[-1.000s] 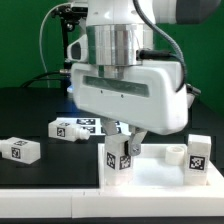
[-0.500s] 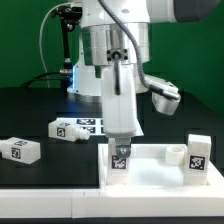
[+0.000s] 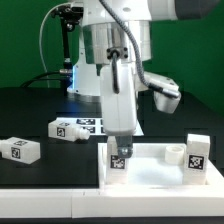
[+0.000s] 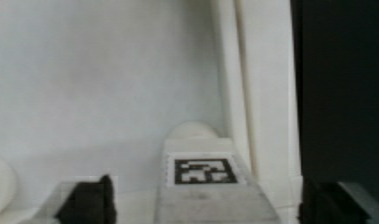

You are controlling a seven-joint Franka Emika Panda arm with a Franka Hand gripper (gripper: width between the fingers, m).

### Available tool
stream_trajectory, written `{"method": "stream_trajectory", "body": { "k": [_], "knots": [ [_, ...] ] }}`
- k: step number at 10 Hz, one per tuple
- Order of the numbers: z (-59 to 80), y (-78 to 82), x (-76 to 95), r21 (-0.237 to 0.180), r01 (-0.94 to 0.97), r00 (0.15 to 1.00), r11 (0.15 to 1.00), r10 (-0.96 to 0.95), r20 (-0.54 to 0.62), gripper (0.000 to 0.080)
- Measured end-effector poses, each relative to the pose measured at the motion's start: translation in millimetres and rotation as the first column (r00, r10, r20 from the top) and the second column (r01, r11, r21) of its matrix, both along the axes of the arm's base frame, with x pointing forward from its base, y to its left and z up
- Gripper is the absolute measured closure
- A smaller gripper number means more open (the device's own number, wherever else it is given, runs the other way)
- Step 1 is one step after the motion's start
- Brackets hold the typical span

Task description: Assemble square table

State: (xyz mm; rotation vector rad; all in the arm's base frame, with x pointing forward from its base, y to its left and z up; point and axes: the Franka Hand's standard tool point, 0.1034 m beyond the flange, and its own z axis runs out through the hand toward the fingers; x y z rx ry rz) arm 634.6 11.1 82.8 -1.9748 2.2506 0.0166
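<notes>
The white square table top (image 3: 155, 172) lies at the front, its raised rim also showing in the wrist view (image 4: 257, 90). My gripper (image 3: 120, 150) hangs straight down over the top's corner at the exterior view's left. It is opening around an upright tagged white leg (image 3: 120, 160) that stands in that corner. In the wrist view the leg (image 4: 205, 175) sits between my two dark fingers (image 4: 92, 200). A second tagged leg (image 3: 198, 155) stands at the corner on the exterior view's right, beside a round socket (image 3: 176, 153).
Two loose tagged legs lie on the black table: one (image 3: 20, 150) at the exterior view's far left, one (image 3: 75, 128) behind the top. A green wall, cables and a stand (image 3: 62, 40) are at the back.
The wrist has turned about an eighth of a turn over the corner, and the leg's tagged faces turned with it. In the last half second almost nothing but the opening fingers moved.
</notes>
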Motion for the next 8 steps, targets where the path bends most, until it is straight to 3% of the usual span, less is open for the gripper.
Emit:
{"method": "stream_trajectory", "body": {
  "k": [4,6,8],
  "knots": [
    [19.6,3.6,1.5,-0.003,-0.106,0.994,0.994,0.106,0.022,0.0154],
    [16.1,2.3,0.5,-0.011,-0.150,0.988,0.989,0.151,0.023,0.0151],
    [6.8,-1.2,-1.6,-0.043,-0.338,0.940,0.940,0.339,0.029,0.0151]
  ]
}}
